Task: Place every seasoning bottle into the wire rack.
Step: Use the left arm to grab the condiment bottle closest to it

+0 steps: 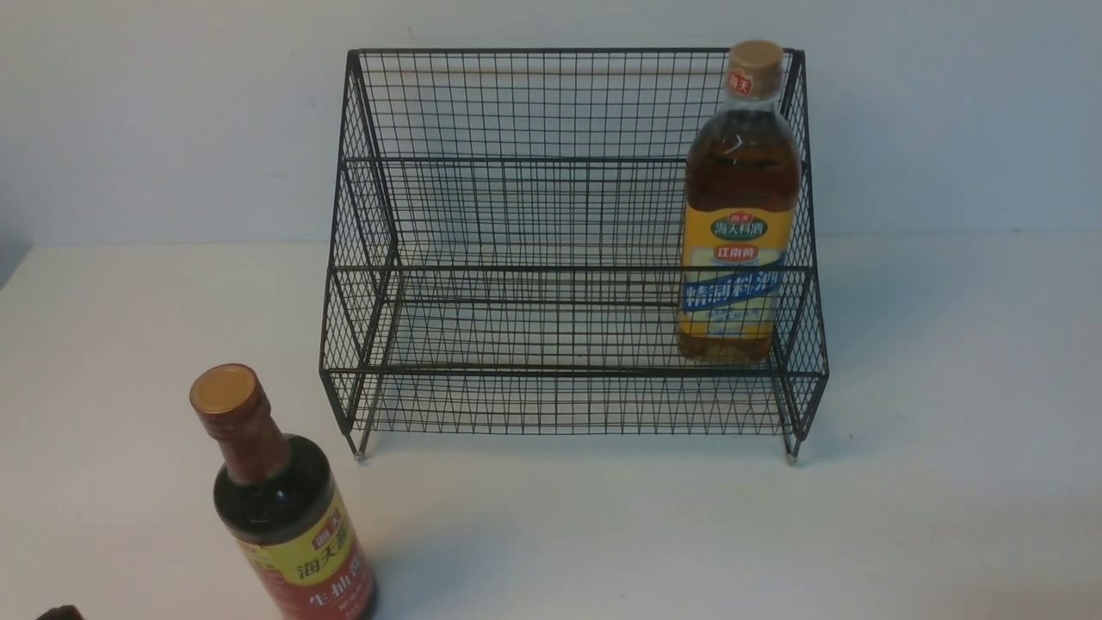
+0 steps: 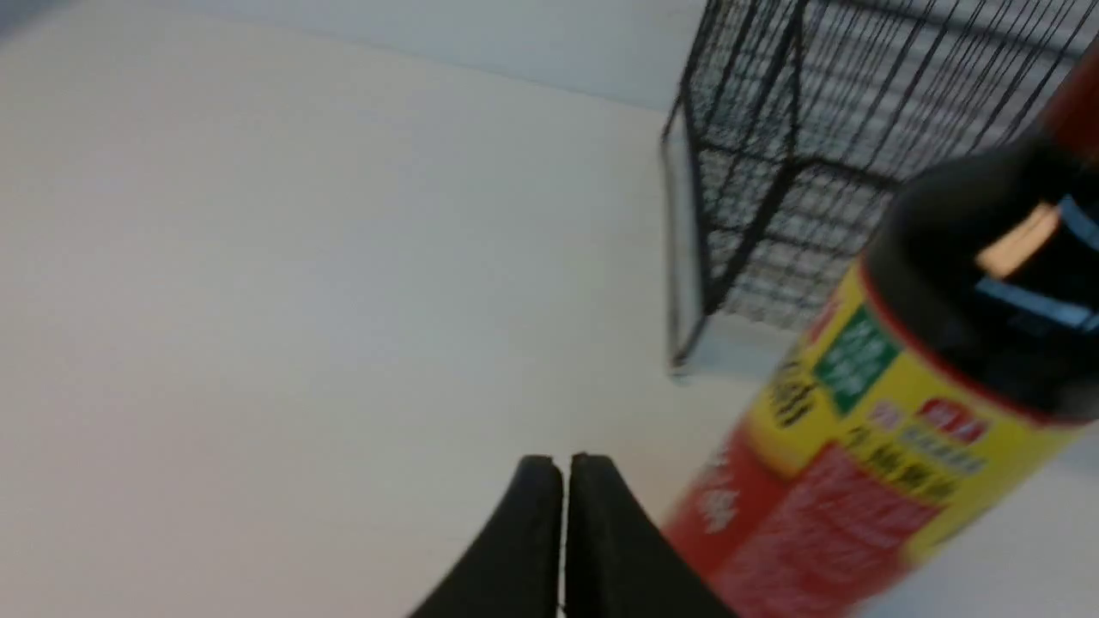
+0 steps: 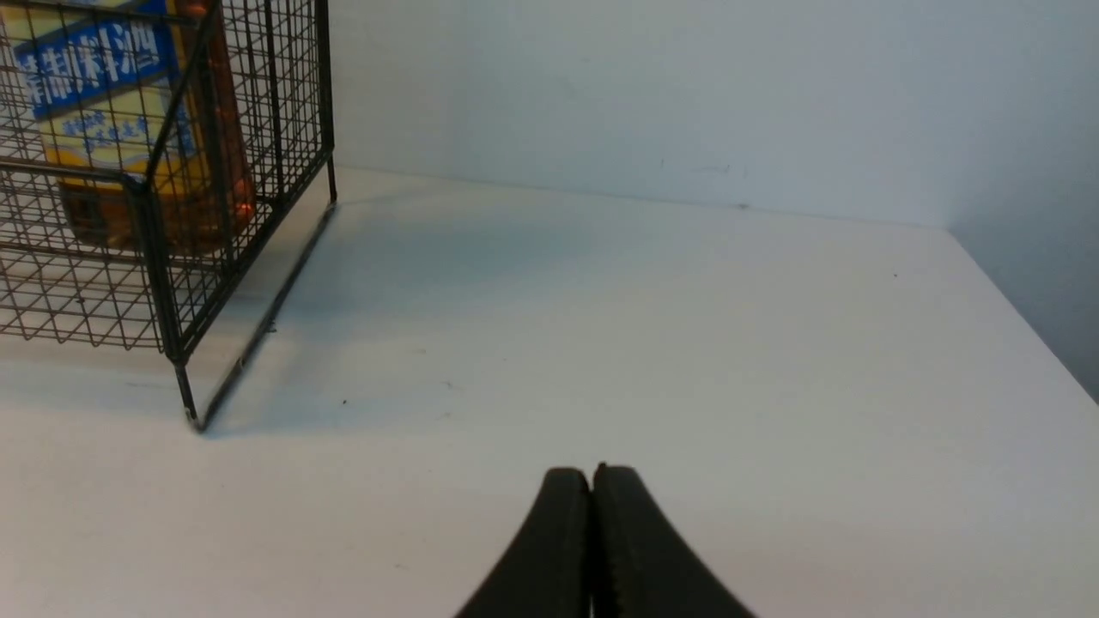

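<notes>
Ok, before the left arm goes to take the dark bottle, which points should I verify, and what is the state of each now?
1. The amber-liquid bottle with yellow-blue label and tan cap stands upright in the black wire-mesh rack, at its right end: ok.
2. The dark soy-sauce bottle with red-yellow label is in the rack: not ok; it stands on the white table, off the rack's front left corner.
3. Free room in the rack to the left of the amber bottle: ok.
4. The left pincer is open for a grasp: not ok; it is shut and empty.
5. The right pincer is apart from the rack: ok; it is shut and empty.
</notes>
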`<control>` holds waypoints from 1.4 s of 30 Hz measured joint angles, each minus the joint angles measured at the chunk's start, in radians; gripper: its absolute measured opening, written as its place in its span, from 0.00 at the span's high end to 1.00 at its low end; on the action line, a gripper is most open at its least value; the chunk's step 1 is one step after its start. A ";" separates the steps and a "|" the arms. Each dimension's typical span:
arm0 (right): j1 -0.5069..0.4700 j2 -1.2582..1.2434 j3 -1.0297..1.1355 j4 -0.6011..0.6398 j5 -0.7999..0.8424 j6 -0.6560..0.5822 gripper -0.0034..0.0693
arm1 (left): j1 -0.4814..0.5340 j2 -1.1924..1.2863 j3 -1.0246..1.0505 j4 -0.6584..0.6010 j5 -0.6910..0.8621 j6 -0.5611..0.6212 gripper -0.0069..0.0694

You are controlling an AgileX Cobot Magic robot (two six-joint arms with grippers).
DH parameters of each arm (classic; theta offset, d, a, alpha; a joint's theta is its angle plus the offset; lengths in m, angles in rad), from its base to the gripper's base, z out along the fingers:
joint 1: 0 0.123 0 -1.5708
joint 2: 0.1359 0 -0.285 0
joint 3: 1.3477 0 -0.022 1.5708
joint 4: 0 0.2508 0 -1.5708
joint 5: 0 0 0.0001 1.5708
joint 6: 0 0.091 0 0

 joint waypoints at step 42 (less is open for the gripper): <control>0.000 0.000 0.000 0.000 0.000 0.000 0.97 | -0.001 0.664 -0.378 -1.341 0.061 1.823 0.10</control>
